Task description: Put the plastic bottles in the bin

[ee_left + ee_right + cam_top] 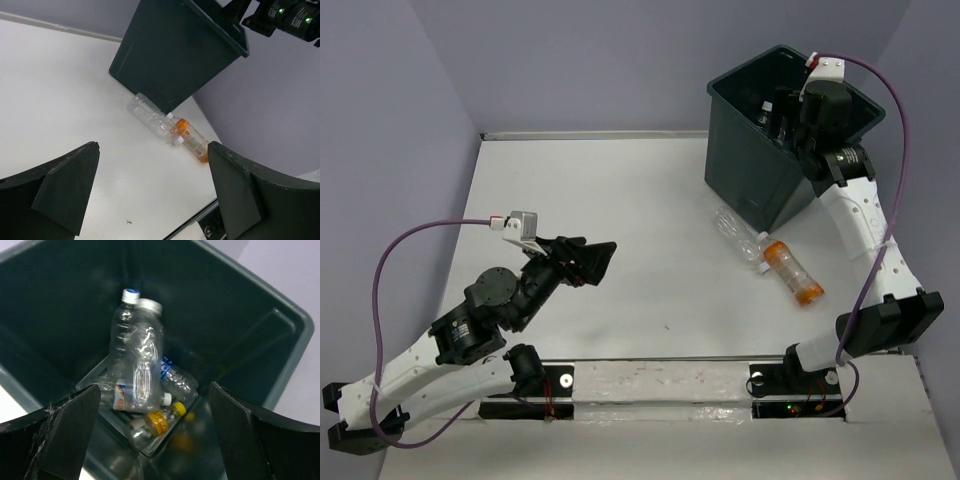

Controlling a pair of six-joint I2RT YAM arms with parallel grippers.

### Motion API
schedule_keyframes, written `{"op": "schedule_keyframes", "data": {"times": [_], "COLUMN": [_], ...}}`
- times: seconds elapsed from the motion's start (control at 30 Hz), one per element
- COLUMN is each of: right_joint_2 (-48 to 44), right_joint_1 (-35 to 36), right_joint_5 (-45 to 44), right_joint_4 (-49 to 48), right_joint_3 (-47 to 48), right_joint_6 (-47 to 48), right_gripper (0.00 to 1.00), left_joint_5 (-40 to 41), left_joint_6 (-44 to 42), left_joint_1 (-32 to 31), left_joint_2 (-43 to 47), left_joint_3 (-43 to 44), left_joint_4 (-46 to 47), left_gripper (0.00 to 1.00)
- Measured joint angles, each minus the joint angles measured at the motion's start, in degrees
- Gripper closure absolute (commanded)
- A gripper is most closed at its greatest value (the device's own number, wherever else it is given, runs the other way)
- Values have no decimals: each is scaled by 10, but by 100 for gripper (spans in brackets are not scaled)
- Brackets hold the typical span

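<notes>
The dark grey-green bin (750, 175) stands at the far right of the table. My right gripper (788, 118) hangs open and empty over its mouth. In the right wrist view my right gripper (155, 387) looks down the bin wall (235, 310) at several bottles on the bottom: a big clear one (137, 355) and a yellow-capped one (160, 422). A clear bottle (738, 232) and an orange bottle (792, 272) lie on the table just in front of the bin. My left gripper (603, 263) is open and empty, well left of them. In the left wrist view they show as clear (150, 115) and orange (192, 140) below the bin (170, 55), beyond my left gripper (152, 145).
Purple-grey walls close in the table on the left, back and right. The bin sits close to the right wall. A metal rail (660, 380) with the arm bases runs along the near edge. A small dark speck (128, 220) marks the white table top.
</notes>
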State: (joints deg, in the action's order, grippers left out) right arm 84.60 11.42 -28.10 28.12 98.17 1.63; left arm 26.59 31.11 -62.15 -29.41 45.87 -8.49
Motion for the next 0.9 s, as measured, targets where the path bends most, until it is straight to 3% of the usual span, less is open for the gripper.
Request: {"op": "schedule_keyframes", "data": {"times": [0.13, 0.27, 0.47, 0.53, 0.7, 0.9], "right_joint_2": [-19, -91, -172, -187, -141, -33], "right_joint_1": [0, 13, 166, 194, 195, 195], "right_joint_5": [27, 115, 170, 178, 161, 83], "right_joint_4": [15, 10, 7, 10, 33, 21], "right_joint_3": [15, -1, -115, -204, -340, -340], "right_joint_6": [-14, -47, -49, -51, -49, -25], "right_gripper": [15, 21, 24, 18, 6, 6], "left_joint_5": [4, 23, 61, 75, 98, 118], "left_joint_6": [-25, -43, -74, -84, -101, -113], "left_joint_1": [0, 0, 0, 0, 0, 0], "left_joint_2": [1, 17, 45, 48, 75, 89], "left_joint_3": [8, 8, 14, 14, -10, -28], "left_joint_4": [-26, -51, -60, -60, -47, -49], "left_gripper": [1, 1, 1, 1, 1, 1]}}
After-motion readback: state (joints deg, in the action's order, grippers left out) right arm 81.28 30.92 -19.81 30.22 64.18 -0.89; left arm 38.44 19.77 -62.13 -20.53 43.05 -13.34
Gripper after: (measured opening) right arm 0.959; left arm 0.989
